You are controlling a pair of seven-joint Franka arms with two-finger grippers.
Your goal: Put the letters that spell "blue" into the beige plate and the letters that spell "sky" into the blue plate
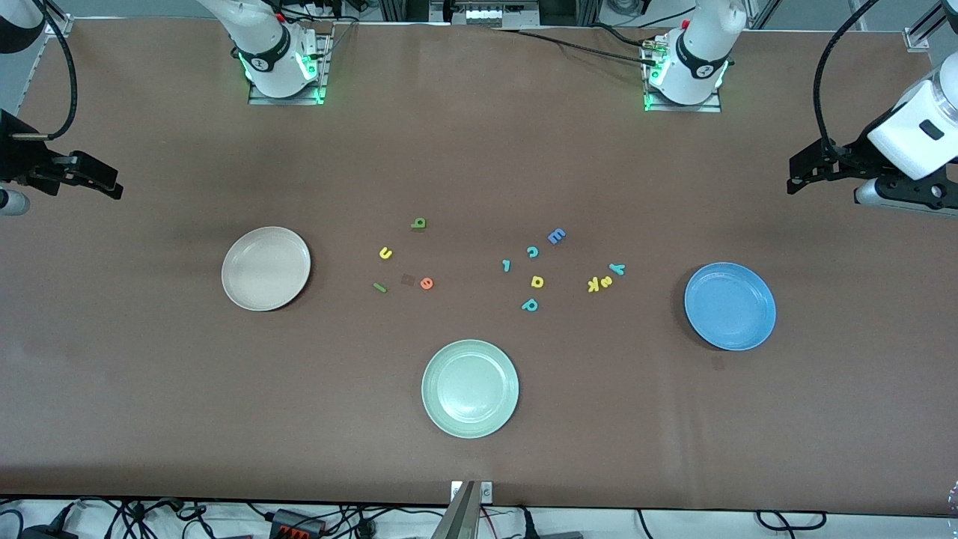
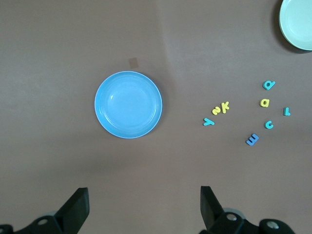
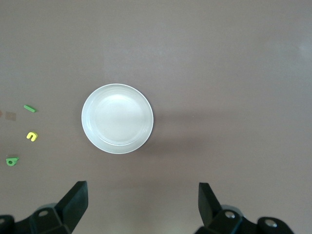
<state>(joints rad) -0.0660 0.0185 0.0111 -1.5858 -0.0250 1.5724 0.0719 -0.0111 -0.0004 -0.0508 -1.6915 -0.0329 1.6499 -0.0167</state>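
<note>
The beige plate point(image 1: 266, 268) point(image 3: 117, 118) lies toward the right arm's end, the blue plate point(image 1: 730, 305) point(image 2: 128, 105) toward the left arm's end. Beside the beige plate lie the olive b point(image 1: 419, 223), yellow u point(image 1: 385, 253), green bar l point(image 1: 379, 287) and orange e point(image 1: 426, 283). Beside the blue plate cluster the teal y point(image 1: 617, 269), small s point(image 1: 606, 281) and yellow k point(image 1: 593, 284). My right gripper point(image 1: 105, 180) point(image 3: 143, 202) hangs open and empty over its end of the table. My left gripper point(image 1: 795, 176) point(image 2: 145, 204) hangs open and empty over its own end.
A pale green plate point(image 1: 470, 388) sits nearest the front camera, at mid-table. Between the two letter groups lie a blue capital E point(image 1: 556, 236), teal c point(image 1: 532, 251), teal l point(image 1: 507, 265), a yellow d-like letter point(image 1: 537, 281) and teal p point(image 1: 530, 305).
</note>
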